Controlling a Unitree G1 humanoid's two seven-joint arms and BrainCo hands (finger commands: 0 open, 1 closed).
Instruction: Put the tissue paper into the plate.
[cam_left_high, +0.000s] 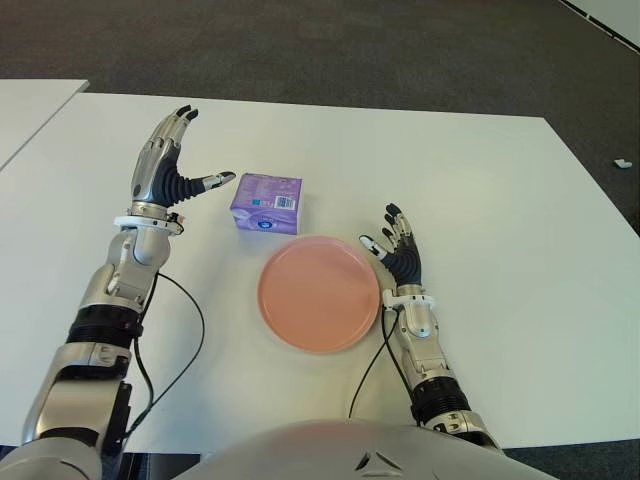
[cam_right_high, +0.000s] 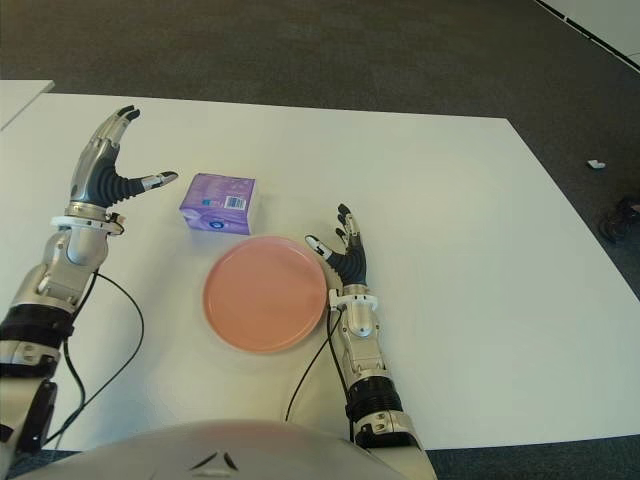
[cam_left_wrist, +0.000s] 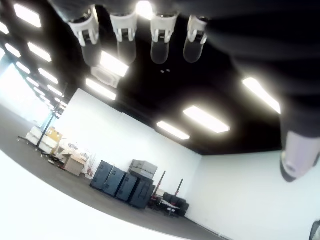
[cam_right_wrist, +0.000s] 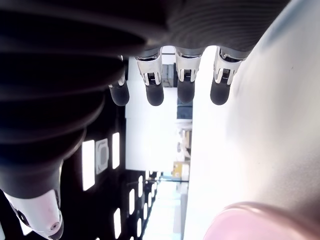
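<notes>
tissue pack (cam_left_high: 266, 203): on the white desk (cam_left_high: 500, 200), just beyond the pink plate (cam_left_high: 318, 294), long axis across.
left hand (cam_left_high: 170, 160): nearer, fingers spread and empty, pack on its thumb side.
right hand (cam_left_high: 397, 245): beside the plate's right rim, fingers open, empty.

- left wrist view only catches the tips of the left hand's fingers (cam_left_wrist: 123, 30), palm is out of shot, and no tissue pack anywhere in it
- right wrist view has just a blurry sliver of the pink plate (cam_right_wrist: 260, 222), cut by the edge
- tissue pack (cam_left_high: 266, 202) print too small to read
- small white scrap on the floor (cam_left_high: 621, 162), can't tell what it is
</notes>
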